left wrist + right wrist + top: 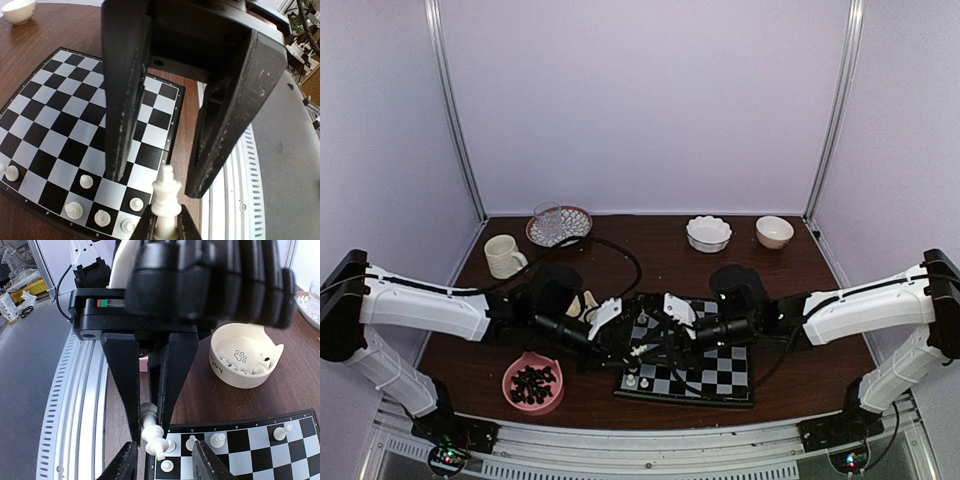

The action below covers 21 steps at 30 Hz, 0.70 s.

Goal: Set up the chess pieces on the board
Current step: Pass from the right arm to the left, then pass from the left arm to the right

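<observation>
The table (650, 255) fills the lower half of the top view. Both arms reach in from the sides and meet over its near middle. The board (720, 375) lies flat at lower centre of that view, close to the table's near edge.

Left of the board sits a pink bowl (533, 382) of dark pieces. A cream bowl (240, 367), at right in the right wrist view, stands just off the board's edge and holds white chessmen. A mug (503, 256) stands at the left of the top view.

The left end effector (166, 227) is clamped on a tall white piece (166, 192), which it holds over the board's left edge as the top view shows it. The right end effector (164, 457) faces it with its fingers apart, one on either side of that piece.

Small pawns (86, 181) stand upright on the squares along the board's edge, at lower left of the left wrist view.
</observation>
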Tool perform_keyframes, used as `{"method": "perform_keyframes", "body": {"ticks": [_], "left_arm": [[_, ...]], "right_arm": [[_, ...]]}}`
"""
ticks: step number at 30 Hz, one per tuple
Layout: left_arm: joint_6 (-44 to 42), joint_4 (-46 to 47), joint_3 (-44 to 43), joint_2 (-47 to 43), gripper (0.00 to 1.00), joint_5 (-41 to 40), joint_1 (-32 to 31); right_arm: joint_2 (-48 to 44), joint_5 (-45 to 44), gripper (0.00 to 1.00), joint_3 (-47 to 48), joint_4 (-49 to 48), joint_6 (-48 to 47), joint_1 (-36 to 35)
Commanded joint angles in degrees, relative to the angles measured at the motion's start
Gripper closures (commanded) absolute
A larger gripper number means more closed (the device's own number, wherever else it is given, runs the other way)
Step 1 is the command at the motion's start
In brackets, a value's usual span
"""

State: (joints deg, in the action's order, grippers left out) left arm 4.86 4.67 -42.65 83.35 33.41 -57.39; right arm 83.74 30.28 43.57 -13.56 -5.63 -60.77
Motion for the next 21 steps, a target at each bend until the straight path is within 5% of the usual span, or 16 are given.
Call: {"method": "perform_keyframes", "body": {"ticks": [1, 12, 21], "left_arm": [[-0.1, 1.6, -1.6, 0.9, 0.95, 1.7, 0.1], [0.1, 1.5, -2.1, 1.7, 0.95, 1.9, 0.0], [0.2, 1.5, -2.1, 1.7, 0.94, 1.9, -0.2]], "right_arm": [[0.7, 1.3, 0.61, 1.2, -0.8, 1.0, -0.3], [1.6, 2.7, 0.66, 1.5, -1.8, 2.1, -0.4], [1.8, 2.9, 0.81, 1.6, -2.1, 2.5, -0.4]]}}
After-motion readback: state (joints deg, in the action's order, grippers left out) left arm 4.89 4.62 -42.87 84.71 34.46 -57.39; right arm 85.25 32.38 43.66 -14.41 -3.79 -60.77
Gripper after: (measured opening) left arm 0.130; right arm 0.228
